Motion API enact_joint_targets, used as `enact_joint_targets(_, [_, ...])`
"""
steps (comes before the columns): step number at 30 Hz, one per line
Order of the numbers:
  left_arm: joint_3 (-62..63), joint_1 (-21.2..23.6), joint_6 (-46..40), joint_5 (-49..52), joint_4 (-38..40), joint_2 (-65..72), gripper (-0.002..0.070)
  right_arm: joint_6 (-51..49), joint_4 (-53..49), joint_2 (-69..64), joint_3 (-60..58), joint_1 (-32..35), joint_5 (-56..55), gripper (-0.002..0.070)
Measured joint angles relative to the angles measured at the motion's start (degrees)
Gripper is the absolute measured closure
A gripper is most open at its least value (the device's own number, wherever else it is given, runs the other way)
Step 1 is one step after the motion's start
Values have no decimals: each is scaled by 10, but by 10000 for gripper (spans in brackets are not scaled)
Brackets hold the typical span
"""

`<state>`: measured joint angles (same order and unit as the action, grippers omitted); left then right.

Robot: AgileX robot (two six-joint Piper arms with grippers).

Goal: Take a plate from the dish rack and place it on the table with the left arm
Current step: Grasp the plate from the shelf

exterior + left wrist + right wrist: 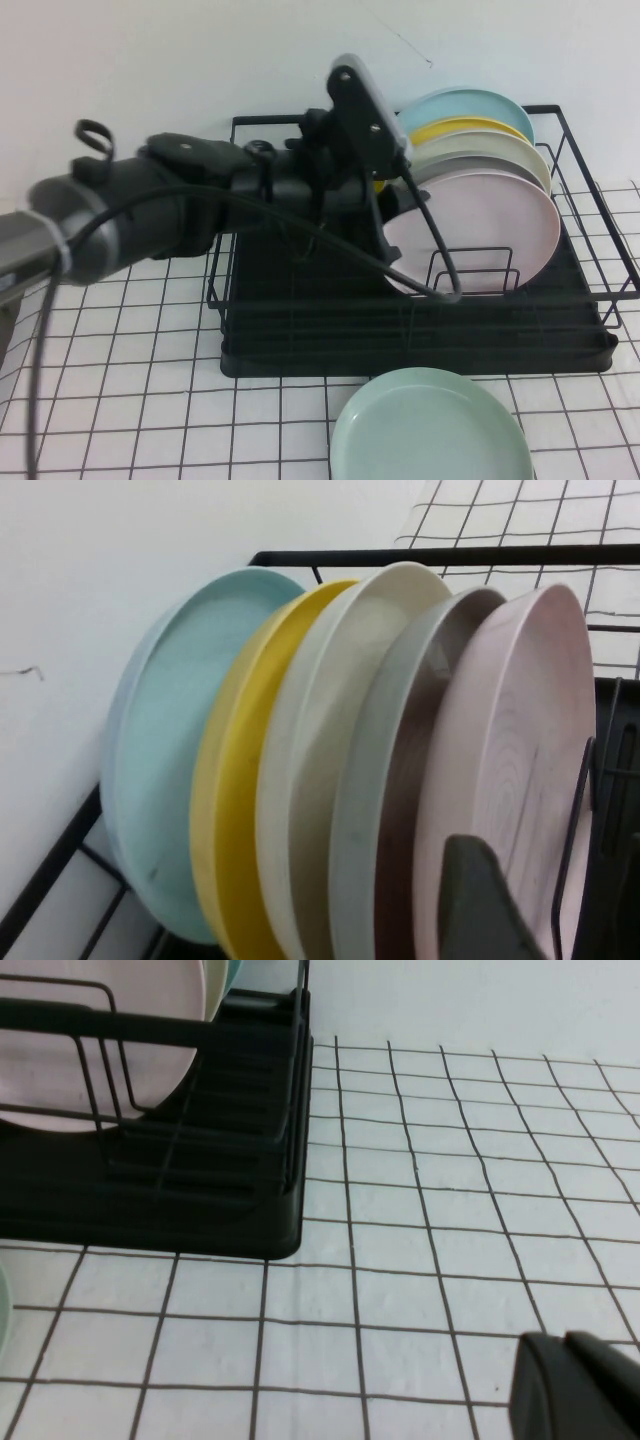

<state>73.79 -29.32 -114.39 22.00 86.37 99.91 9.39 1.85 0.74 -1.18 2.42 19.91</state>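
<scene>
**A:** What's the setting?

**B:** A plain white wall behind a white surface (150, 400) printed with thin black grid lines like small tiles. On it sits a large rectangular black wire dish rack (420, 340) with a black tray base.

**A:** And the plate in question?

**B:** The round pale pink matte plate (490, 225) stands on edge at the front of the row in the rack, leaning back against a grey plate (395, 780). Behind those come a cream plate (320, 760), a yellow plate (235, 820) and a light blue plate (165, 770), all tilted the same way.

**A:** Where is the left arm?

**B:** The black left arm (150, 210) reaches across over the rack, with the left gripper (385, 235) at the near edge of the pink plate. Its jaws are released.

**A:** The other one?

**B:** The right gripper (580, 1390) hangs low over bare surface just beside the rack's corner; its jaws are clenched.

**A:** Anything else?

**B:** A mint-green plate (430, 430) lies flat in front of the rack.
</scene>
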Motion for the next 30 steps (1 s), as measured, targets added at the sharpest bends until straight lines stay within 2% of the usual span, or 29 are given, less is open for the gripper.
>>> enact_joint_targets(2, [19, -6, -5, -5, 0, 25, 340, 0, 0, 0, 0, 0, 0, 679])
enact_joint_targets(5, [46, -15, -8, -15, 0, 57, 293, 0, 0, 0, 0, 0, 0, 679])
enact_joint_targets(15, [78, -27, -24, -54, 27, 120, 281, 0, 0, 0, 0, 0, 0, 679])
enact_joint_targets(18, [78, -27, -25, -59, 36, 131, 334, 0, 0, 0, 0, 0, 0, 679])
enact_joint_targets(22, [78, -27, -33, -68, 51, 133, 561, 0, 0, 0, 0, 0, 0, 679])
enact_joint_targets(23, [78, -27, -36, -64, 55, 133, 588, 0, 0, 0, 0, 0, 0, 679])
enact_joint_targets(30, [86, -29, -47, -54, 57, 122, 587, 0, 0, 0, 0, 0, 0, 679])
